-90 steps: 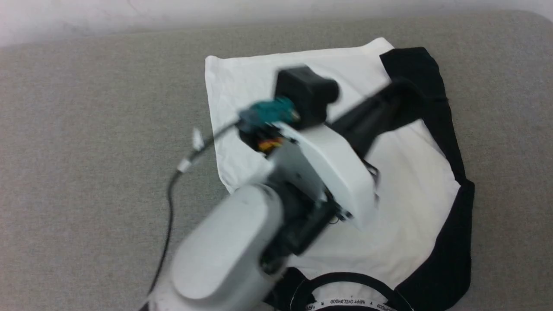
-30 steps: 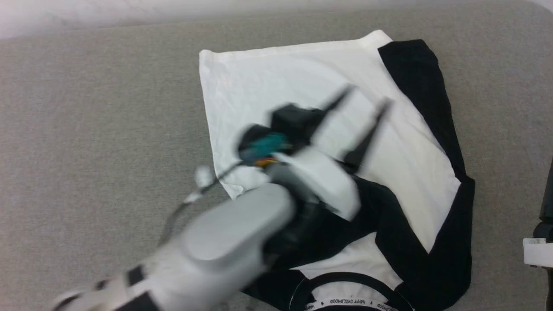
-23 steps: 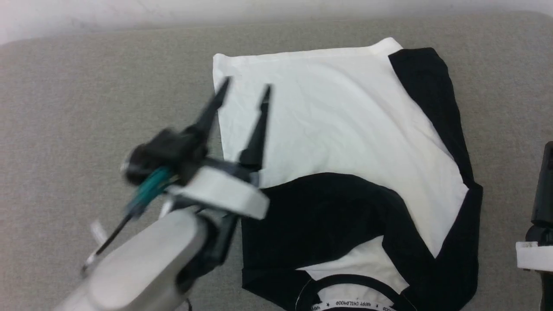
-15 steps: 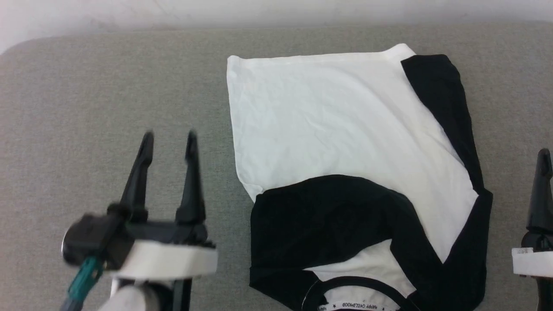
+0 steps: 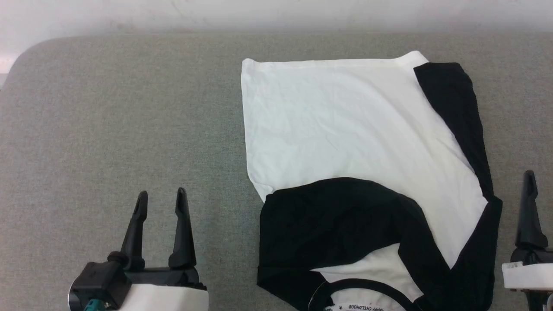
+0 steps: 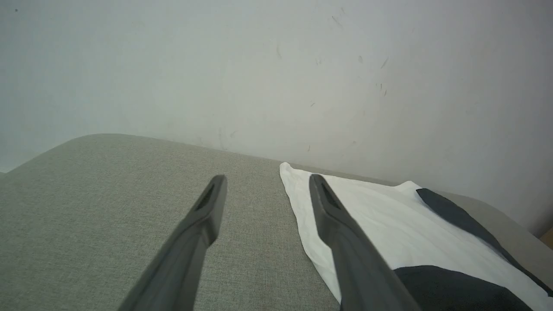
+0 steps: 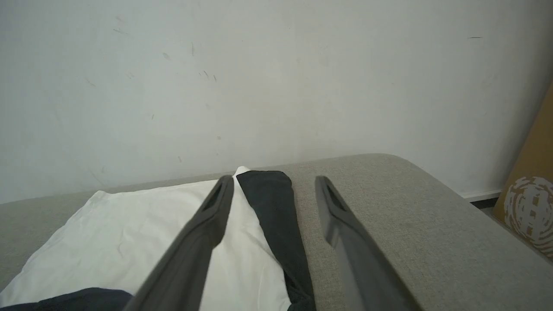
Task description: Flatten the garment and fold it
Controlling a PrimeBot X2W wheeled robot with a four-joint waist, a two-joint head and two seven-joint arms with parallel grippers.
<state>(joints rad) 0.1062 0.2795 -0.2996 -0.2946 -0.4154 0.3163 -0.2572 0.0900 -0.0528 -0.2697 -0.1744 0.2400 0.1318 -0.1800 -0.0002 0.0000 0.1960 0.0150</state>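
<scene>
- T-shirt lies flat, right of centre on the grey bench; one black sleeve is folded across its near part.
- Left gripper, right gripper: fingers spread, empty.
- Likely next: pinch the right-edge sleeve low and fold it inward without dragging.

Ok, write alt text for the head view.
A white T-shirt with black sleeves lies partly folded on a grey fabric surface, one sleeve laid across its body. The open left gripper is at lower left, clear of the shirt.
</scene>
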